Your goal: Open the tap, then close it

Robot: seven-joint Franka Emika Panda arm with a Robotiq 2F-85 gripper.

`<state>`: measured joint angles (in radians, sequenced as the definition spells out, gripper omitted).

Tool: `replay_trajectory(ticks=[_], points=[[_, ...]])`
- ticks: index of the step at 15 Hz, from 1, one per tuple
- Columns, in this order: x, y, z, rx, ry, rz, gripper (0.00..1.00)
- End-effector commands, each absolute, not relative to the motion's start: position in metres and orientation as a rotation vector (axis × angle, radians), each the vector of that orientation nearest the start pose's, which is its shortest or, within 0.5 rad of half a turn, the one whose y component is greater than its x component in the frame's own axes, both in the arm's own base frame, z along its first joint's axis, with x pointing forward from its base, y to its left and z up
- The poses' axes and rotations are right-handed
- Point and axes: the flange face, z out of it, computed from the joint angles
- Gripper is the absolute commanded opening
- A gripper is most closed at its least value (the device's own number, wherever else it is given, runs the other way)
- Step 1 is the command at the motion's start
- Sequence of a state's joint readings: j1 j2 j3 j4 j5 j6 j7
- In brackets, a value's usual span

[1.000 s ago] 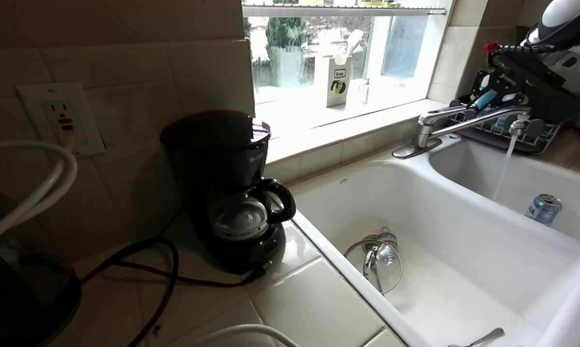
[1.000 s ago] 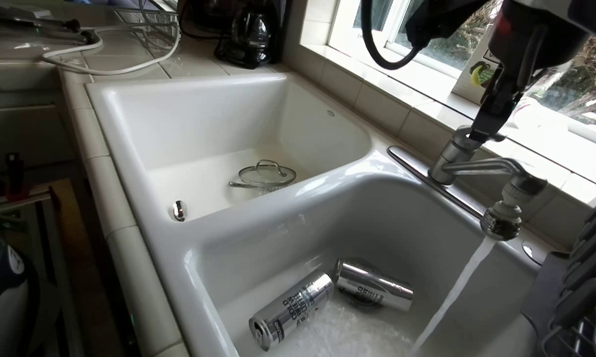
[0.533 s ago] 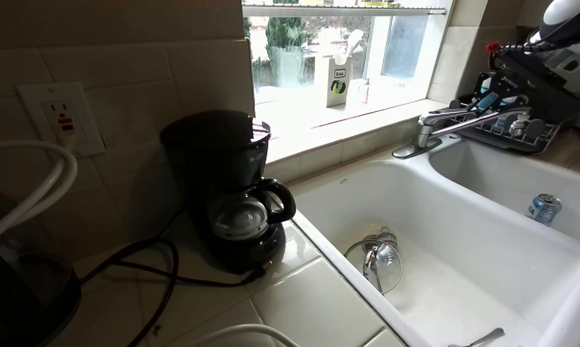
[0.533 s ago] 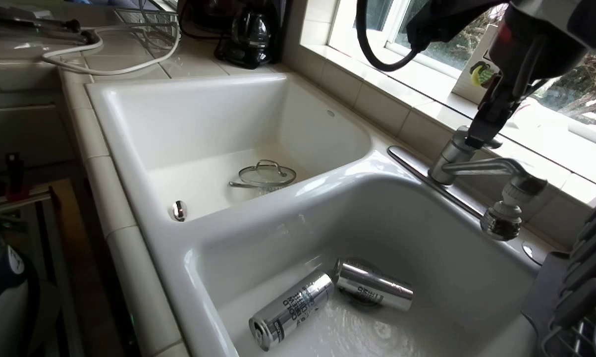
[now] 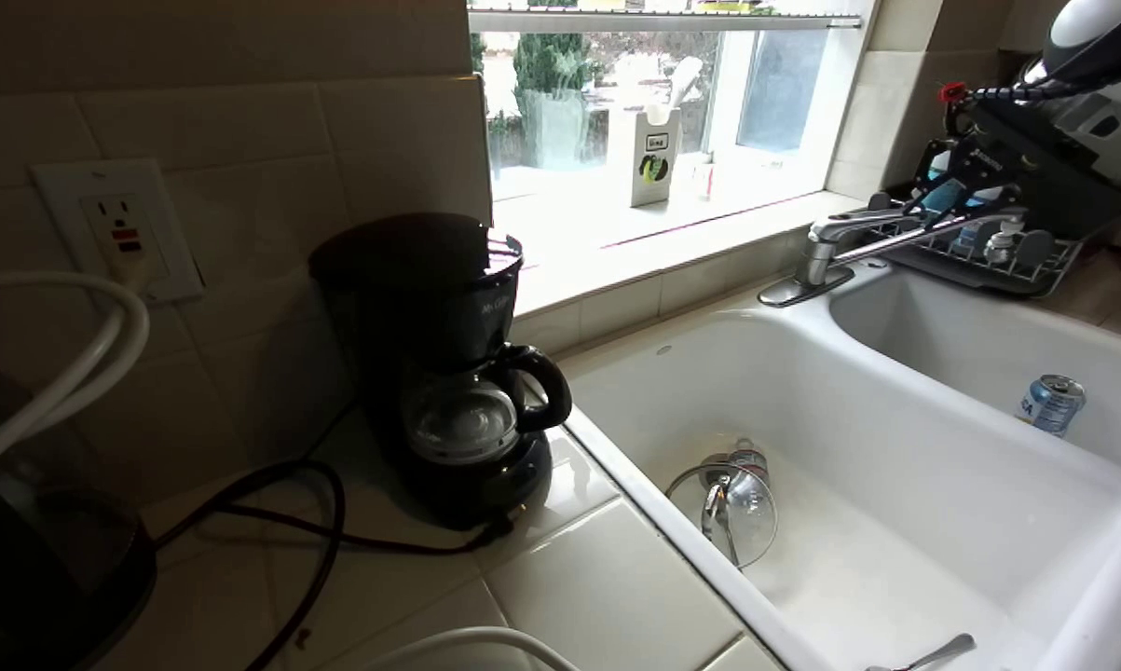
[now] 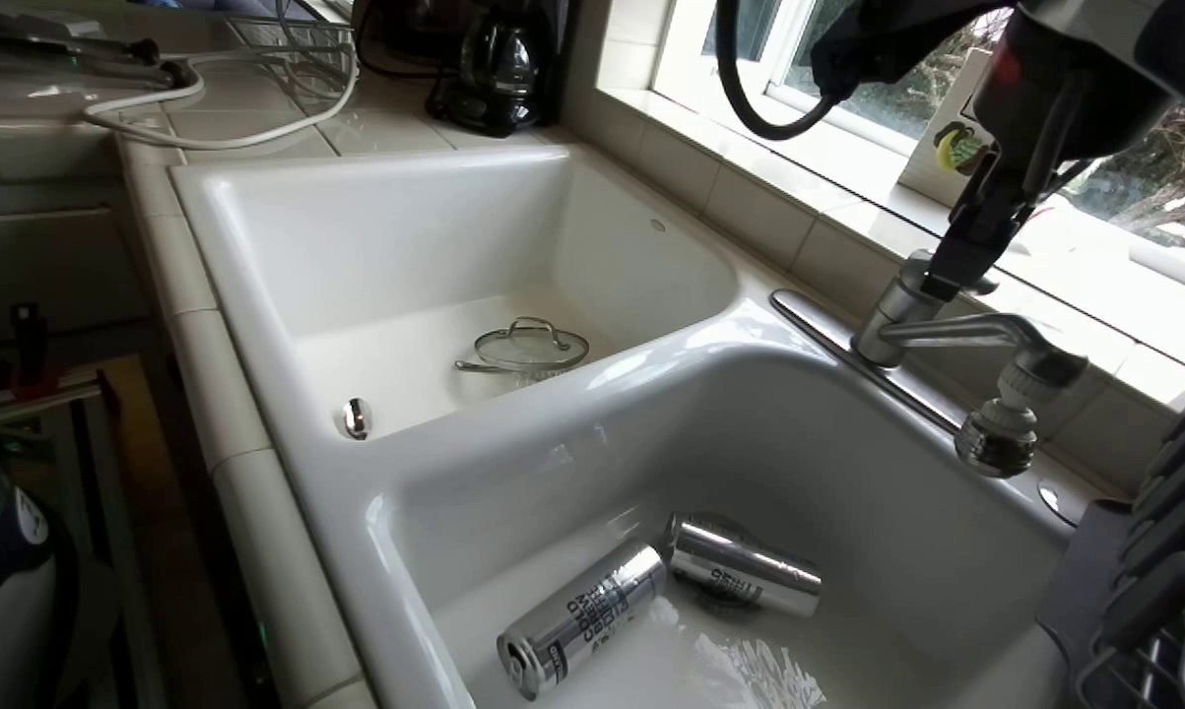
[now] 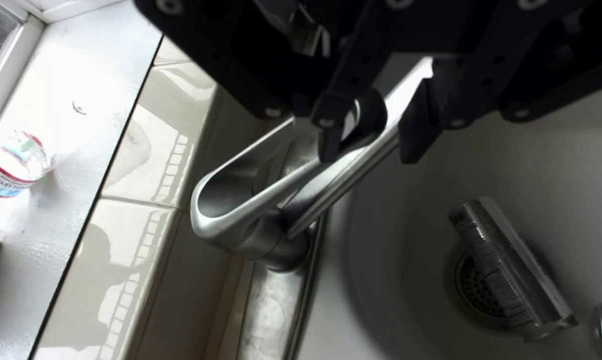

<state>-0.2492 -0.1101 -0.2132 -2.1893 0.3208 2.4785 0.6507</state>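
Note:
The chrome tap stands behind the divider of the white double sink. Its lever handle [image 5: 854, 220] looks lowered over the spout [image 6: 956, 328]; the looped handle [image 7: 260, 202] fills the middle of the wrist view. No water falls from the spray head [image 6: 996, 440]. My gripper [image 7: 373, 147] is open, its fingers apart, at the free end of the handle. One finger overlaps the handle and the spout runs below the gap. In both exterior views the gripper [image 5: 937, 200] sits on or just over the handle [image 6: 922, 266]; exact contact is hidden.
Silver cans [image 6: 582, 620] [image 7: 506, 270] lie in the basin under the spout. A glass lid [image 6: 531, 345] lies in the far basin. A dish rack [image 6: 1163, 551] stands close by the tap. The window sill [image 6: 799, 162] holds a box [image 5: 653, 163]. A coffee maker [image 5: 439, 363] stands on the counter.
A second ago water streamed from the spray head; the stream has stopped and the basin ripples have faded. The gripper and handle end have moved slightly down.

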Motion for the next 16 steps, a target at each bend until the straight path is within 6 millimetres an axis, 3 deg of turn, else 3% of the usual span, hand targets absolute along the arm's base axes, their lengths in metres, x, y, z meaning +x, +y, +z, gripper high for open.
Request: replay_trajectory(ticks=[1, 5, 9, 16], points=[[0.477, -0.237, 0.448, -2.316, 1.633, -0.332, 0.69], [0.473, -0.218, 0.452, -2.458, 1.471, -0.233, 0.98], [0.470, -0.187, 0.458, -2.646, 1.244, -0.072, 1.00], [0.465, -0.108, 0.534, -3.014, 0.845, -0.040, 1.00]])
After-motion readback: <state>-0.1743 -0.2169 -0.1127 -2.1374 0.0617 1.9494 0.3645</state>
